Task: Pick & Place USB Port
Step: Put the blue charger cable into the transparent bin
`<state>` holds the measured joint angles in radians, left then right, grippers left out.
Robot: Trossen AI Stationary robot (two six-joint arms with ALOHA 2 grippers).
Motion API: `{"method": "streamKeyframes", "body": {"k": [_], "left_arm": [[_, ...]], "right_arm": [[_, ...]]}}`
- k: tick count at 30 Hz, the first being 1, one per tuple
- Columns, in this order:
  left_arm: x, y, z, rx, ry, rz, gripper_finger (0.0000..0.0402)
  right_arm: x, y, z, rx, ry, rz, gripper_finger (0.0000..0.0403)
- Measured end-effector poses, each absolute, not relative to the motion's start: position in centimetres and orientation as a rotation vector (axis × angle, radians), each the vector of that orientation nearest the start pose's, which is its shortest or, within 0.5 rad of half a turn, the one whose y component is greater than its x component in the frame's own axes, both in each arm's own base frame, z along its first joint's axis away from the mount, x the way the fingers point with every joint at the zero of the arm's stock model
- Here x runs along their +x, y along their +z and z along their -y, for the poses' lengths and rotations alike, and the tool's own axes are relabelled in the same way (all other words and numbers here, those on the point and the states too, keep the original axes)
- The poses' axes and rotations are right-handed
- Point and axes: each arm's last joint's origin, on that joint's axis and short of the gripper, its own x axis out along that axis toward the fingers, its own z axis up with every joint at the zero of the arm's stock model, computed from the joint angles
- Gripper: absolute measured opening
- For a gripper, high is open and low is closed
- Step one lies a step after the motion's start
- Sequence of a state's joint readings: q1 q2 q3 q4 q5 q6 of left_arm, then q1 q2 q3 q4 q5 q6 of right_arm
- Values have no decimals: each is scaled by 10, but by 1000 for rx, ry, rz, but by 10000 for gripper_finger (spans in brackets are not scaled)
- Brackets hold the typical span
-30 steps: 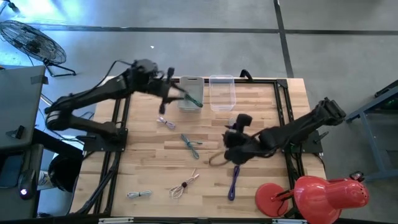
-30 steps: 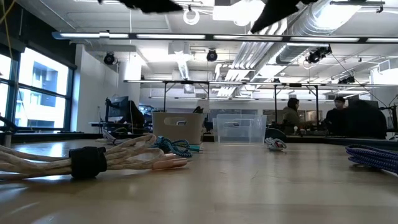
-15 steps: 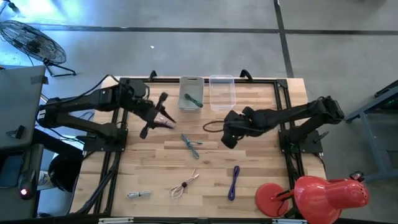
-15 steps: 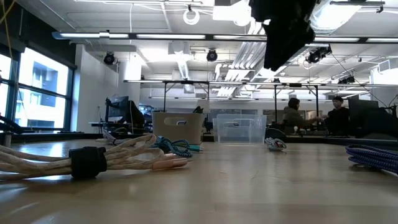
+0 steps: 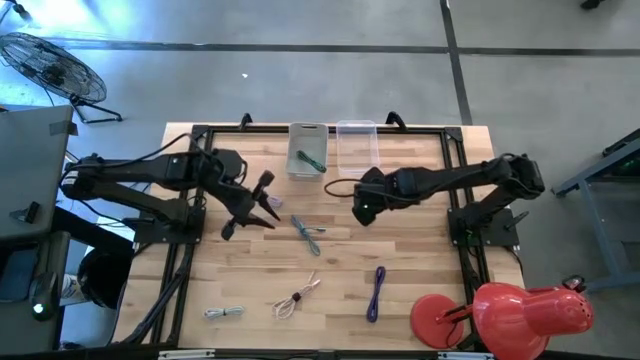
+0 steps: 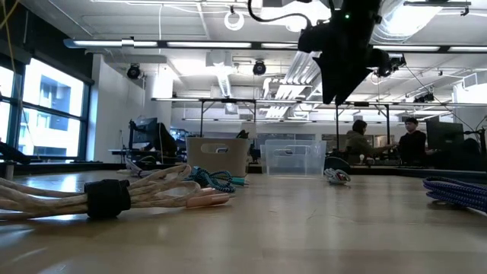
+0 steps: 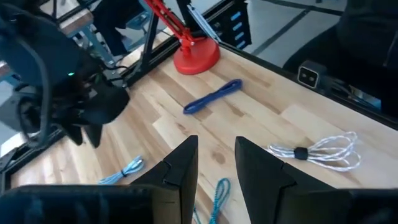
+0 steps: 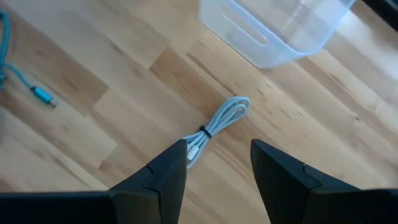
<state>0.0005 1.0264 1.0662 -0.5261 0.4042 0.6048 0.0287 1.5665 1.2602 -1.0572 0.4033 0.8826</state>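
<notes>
Near the clear bin (image 5: 357, 149), the right gripper (image 5: 362, 207) hangs open over bare wood; a white cable (image 8: 216, 125) runs lengthwise between its fingers. Left gripper (image 5: 250, 208) open.

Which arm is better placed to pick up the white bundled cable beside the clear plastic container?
Probably the right. Its wrist view shows the open right gripper framing the white bundled cable between its fingers, near the clear plastic container. The left gripper is farther off, over the table's left half.
</notes>
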Motion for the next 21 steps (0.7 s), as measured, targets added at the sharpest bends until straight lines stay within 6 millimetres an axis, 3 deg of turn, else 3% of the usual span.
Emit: {"method": "streamKeyframes", "body": {"k": [5, 11, 21], "left_arm": [[210, 347, 12, 476, -526, -369, 103], [210, 337, 12, 468, -534, -398, 103], [210, 317, 10, 489, -521, -463, 103]], "right_arm": [[291, 250, 8, 579, -857, -1069, 169], [286, 210, 17, 810, -821, -1094, 169], [272, 166, 35, 914, -857, -1031, 169]]}}
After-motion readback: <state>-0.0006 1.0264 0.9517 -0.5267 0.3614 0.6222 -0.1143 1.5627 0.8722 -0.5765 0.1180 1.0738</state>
